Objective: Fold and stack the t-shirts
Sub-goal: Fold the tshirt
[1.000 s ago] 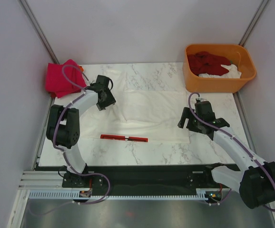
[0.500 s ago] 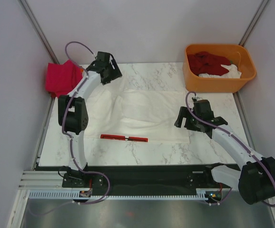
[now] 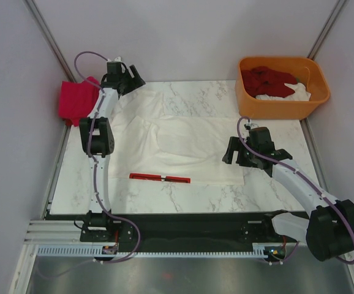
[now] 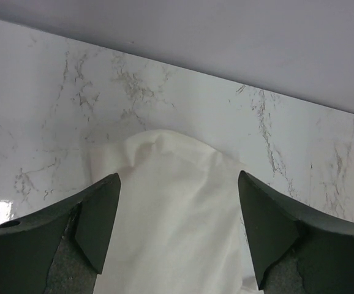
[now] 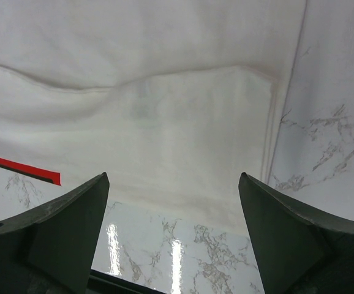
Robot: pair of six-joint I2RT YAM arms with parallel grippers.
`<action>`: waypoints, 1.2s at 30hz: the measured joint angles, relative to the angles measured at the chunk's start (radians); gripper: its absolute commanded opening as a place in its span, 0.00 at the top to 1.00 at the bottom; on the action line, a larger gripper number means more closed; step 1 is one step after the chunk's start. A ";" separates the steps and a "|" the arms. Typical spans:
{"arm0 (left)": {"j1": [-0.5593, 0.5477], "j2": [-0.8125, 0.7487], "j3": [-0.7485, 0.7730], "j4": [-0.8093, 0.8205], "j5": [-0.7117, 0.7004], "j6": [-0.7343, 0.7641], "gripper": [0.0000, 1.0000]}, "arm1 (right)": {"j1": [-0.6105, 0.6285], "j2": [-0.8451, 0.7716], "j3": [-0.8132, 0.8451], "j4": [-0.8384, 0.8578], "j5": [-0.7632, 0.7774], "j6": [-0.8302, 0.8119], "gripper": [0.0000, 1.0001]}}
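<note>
A: Where do we stand on the shirts?

B: Early, by our reckoning; one pink-red t-shirt (image 3: 74, 101) lies in a compact heap at the far left corner, which we take for the start of the stack; the white t-shirt (image 3: 183, 144) is spread across the middle of the table (image 3: 214, 193), part of it doubled over itself, its red mark (image 3: 159, 178) along the near edge; not yet a tidy fold.

A: And what waits?

B: A dark red t-shirt (image 3: 267, 78) and a second white t-shirt (image 3: 290, 95), heaped in the orange tub (image 3: 281, 110) at the far right; we count at least those two untouched.

A: Fingers?

B: Left gripper (image 3: 133, 79) hangs over the white t-shirt's far left corner, fingers spread wide, cloth lying loose beneath them, nothing grasped; right gripper (image 3: 232, 154) sits over its near right edge, likewise splayed and empty.

A: The surface, the room?

B: White marble-patterned top, glossy, with glare near the front; white cloth reads poorly against it; pale grey walls on three sides, metal posts in the far corners.
</note>
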 measured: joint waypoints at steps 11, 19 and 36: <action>0.093 0.166 0.036 0.132 0.188 -0.114 0.16 | 0.000 0.024 0.000 0.002 -0.027 -0.009 0.04; 0.084 0.210 0.056 0.186 0.254 -0.170 0.41 | 0.002 0.042 0.000 0.002 -0.027 -0.015 0.04; 0.064 0.150 -0.052 0.221 0.328 -0.183 0.98 | 0.002 0.264 0.248 0.003 0.225 -0.013 0.02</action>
